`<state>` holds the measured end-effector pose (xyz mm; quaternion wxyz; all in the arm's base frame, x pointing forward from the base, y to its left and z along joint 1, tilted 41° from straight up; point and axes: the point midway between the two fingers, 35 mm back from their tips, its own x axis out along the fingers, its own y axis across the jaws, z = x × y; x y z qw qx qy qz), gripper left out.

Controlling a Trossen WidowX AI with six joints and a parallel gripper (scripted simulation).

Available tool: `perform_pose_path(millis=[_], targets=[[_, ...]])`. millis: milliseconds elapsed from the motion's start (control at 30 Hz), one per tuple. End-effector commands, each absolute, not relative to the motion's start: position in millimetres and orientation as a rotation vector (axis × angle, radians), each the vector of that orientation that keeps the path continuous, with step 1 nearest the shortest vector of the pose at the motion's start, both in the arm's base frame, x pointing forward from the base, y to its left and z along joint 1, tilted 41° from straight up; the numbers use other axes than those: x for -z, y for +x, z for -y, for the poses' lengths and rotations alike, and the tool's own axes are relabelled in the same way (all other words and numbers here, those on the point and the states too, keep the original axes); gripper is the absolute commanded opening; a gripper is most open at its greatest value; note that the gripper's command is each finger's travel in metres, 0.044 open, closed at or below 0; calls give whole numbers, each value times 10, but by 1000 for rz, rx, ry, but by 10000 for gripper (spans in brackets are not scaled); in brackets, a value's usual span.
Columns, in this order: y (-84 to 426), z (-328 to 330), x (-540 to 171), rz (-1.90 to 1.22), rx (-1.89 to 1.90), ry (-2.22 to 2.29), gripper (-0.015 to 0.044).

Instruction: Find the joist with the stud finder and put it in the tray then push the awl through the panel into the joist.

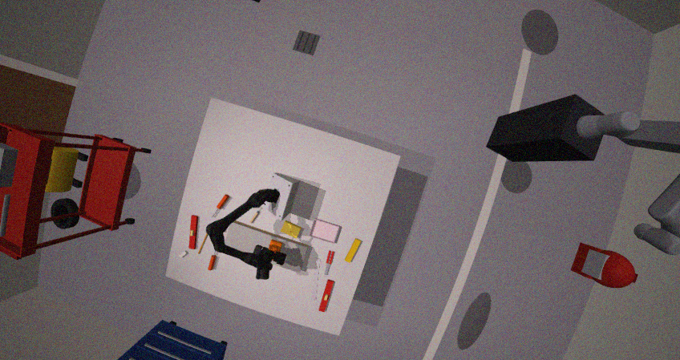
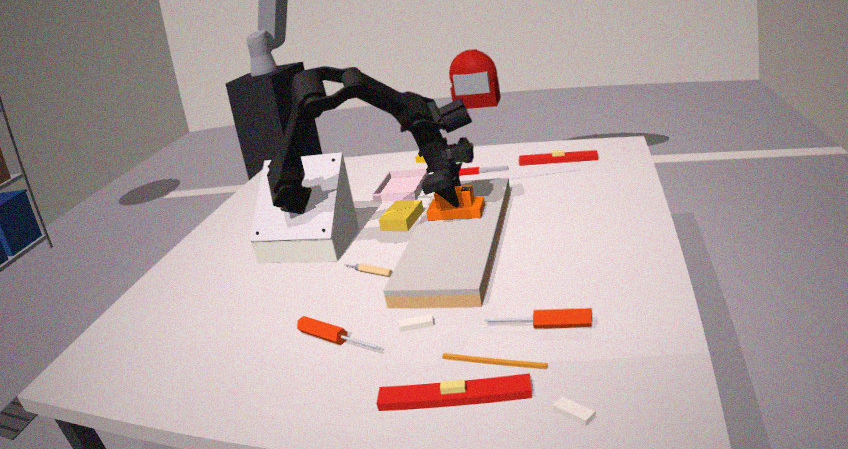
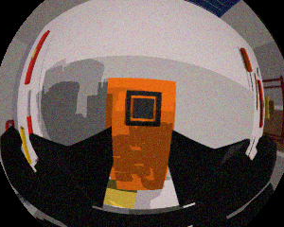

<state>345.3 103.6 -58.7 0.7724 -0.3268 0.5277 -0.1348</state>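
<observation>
The orange stud finder (image 1: 275, 245) (image 2: 439, 211) (image 3: 142, 85) is at the far part of the grey floor panel (image 1: 253, 236) (image 2: 440, 266) (image 3: 204, 104). My gripper (image 2: 455, 200) (image 3: 140, 130) is shut on its raised body. Its base is on or just above the panel; I cannot tell which. The dark square on its top shows no clear lit light. The awl (image 1: 255, 216) (image 2: 373, 269), with a pale wooden handle, lies beside the panel, its tip toward the arm's base. The pink tray (image 1: 335, 235) (image 2: 389, 196) looks empty. No hole shows on the panel's visible part.
A yellow block (image 1: 290, 228) (image 2: 401, 215) lies between the white sloped box (image 1: 281, 184) (image 2: 291, 249) and the panel. Orange screwdrivers (image 2: 562, 318) (image 2: 321, 329), a pencil (image 2: 493, 360) and a red level (image 2: 416, 394) lie at the near end. Another level (image 2: 586, 158) lies at the back.
</observation>
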Motion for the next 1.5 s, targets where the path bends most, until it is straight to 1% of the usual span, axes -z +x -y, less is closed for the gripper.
perform_pose_path(millis=[0,1467], targets=[[3477,-878,461,-1141,304,-708,0],[3679,248,-528,-1139,310,-716,0]])
